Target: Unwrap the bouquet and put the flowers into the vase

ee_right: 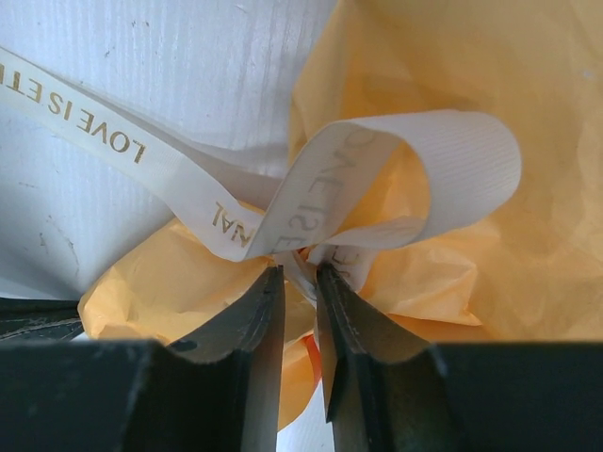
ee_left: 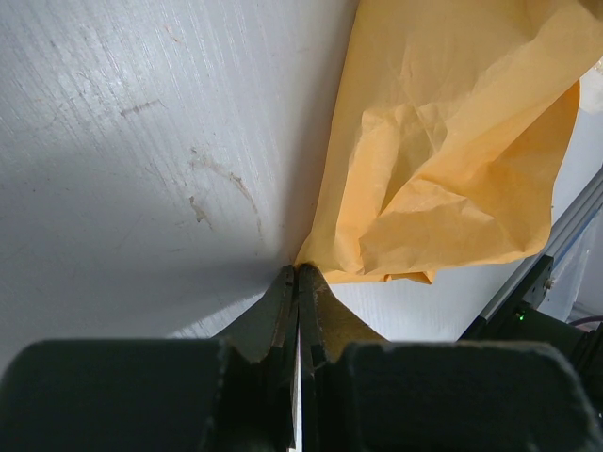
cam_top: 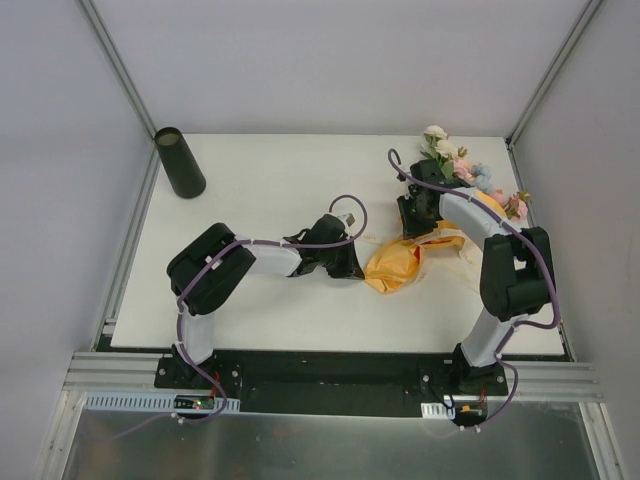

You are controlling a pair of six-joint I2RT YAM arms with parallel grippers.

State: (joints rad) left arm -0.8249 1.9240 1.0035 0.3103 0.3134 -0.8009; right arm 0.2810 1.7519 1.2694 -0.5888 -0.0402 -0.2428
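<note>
Two arms reach in over the flat white table (cam_top: pixel 270 200).

Bouquet (cam_top: pixel 408 260), a bunch wrapped in bright orange crinkled paper (ee_left: pixel 452 141), lies on its side at centre-right. Heads point to the far right corner; the loose tail of the wrap spreads toward the middle.

Vase (cam_top: pixel 180 162), a tall narrow dark cylinder, stands upright at the far left corner, well apart from the bunch. No stems rise from it.

Artificial flowers (cam_top: pixel 450 155), cream, pink and pale blue with green leaves, poke from the far end of the wrap, beside the right arm.

Cream ribbon (ee_right: pixel 405 151) with gold lettering is knotted round the waist of the wrap. One loop stands up and one tail trails over the table. Knot not undone.

Tools: left gripper (ee_left: pixel 298 273) has its jaws flat together, the corner of the paper running right into their tips, low against the table. On the right gripper (ee_right: pixel 300 275) the jaws stand a narrow gap apart, astride the strand just under the knot. Whether they bear on it I cannot tell from this angle.

Step in hand, as I judge it: untying, early in the task, wrap on, no stems free.

Next move calls for the right jaws to close on a tail or loop and draw it away from the knot while the left pins the paper. A pull on the wrong strand would likely tighten the knot or drag the whole bunch.
</note>
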